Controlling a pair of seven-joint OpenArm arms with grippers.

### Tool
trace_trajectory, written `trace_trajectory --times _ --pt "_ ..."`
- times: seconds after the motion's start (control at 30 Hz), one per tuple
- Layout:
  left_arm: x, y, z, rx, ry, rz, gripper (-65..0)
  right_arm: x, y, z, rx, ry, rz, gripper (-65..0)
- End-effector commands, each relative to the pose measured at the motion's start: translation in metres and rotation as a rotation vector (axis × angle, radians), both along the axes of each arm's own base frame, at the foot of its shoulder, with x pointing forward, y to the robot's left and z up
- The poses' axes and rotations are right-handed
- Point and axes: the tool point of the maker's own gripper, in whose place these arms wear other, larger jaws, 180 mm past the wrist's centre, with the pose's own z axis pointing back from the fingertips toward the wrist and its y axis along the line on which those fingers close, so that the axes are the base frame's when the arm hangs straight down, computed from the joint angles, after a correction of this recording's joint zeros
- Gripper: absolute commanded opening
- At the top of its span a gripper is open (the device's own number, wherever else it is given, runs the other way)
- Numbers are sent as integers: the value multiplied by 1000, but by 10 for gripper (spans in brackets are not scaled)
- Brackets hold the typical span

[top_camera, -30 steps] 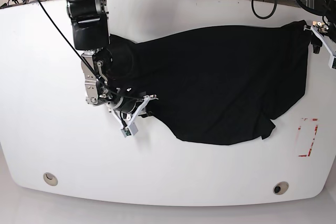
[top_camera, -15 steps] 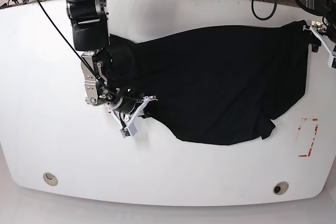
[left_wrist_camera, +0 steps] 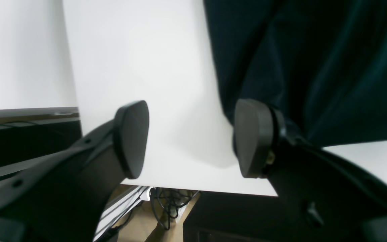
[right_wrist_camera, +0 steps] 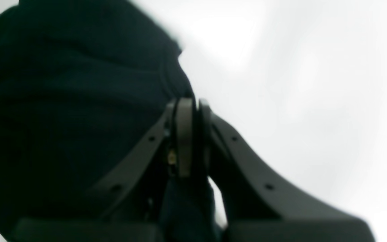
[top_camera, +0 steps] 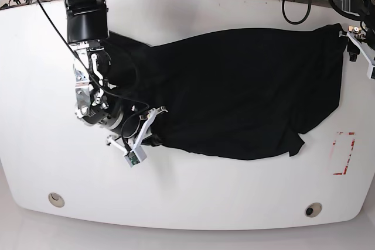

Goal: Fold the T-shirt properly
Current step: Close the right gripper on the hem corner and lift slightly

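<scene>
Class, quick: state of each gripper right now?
Left gripper: open, holding nothing, beside the T-shirt.
Right gripper: shut on the T-shirt's edge.

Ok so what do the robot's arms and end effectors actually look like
Both arms are black. The right arm is bulky, with black cables and a white bracket near its end effector. The left end effector has rounded matte black pads on curved fingers.

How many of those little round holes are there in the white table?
2. One hole sits near the table's front edge on the base view's left, the other hole near the front edge on its right. The black T-shirt could hide more.
</scene>
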Motion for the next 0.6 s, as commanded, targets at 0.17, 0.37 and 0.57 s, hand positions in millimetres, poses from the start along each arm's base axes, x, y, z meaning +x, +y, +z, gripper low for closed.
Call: trace_trajectory --times 0.17,0.37,0.57 --pt "-9 -3 -3 -4 17 9 -376 25 -3 6 48 -17 -43 -617" --pt "-21 -6 -15 -28 52 24 -391 35 6 -26 121 69 -77 -616" --pt "-25 -6 -18 -32 58 26 -328 37 10 -50 148 132 -95 -611"
